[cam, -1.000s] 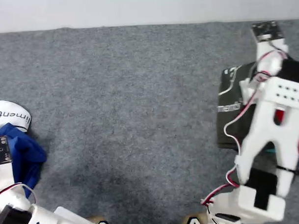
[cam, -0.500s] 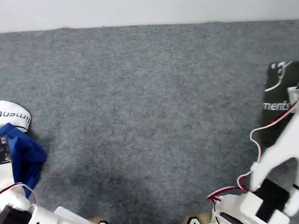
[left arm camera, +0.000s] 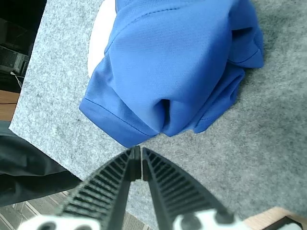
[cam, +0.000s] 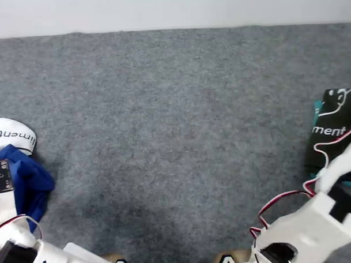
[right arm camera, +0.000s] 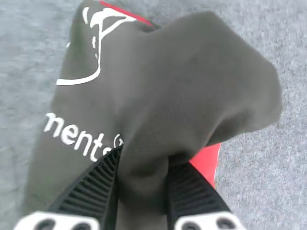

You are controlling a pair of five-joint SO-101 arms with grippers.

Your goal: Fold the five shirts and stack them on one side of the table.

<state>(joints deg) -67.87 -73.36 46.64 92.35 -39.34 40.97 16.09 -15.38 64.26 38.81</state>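
Notes: my right gripper [right arm camera: 144, 160] is clamped on a bunched fold of the dark shirt [right arm camera: 192, 72], which lies at the bench's [cam: 174, 108] right edge over red cloth [right arm camera: 206, 160]. The fabric looks soft, limp and light, so I'd take it by hems or corners. The left gripper [left arm camera: 141, 155] is closed and empty, near the hem of the crumpled blue shirt [left arm camera: 177, 62] at the left edge.

The dark printed shirt [right arm camera: 182, 81] lies bunched over red shirt [right arm camera: 204, 163], right; crumpled blue shirt [left arm camera: 177, 62] overlaps white shirt [cam: 11, 134], left.

A grey felt mat [cam: 163, 109] meets a white wall [cam: 160, 11].
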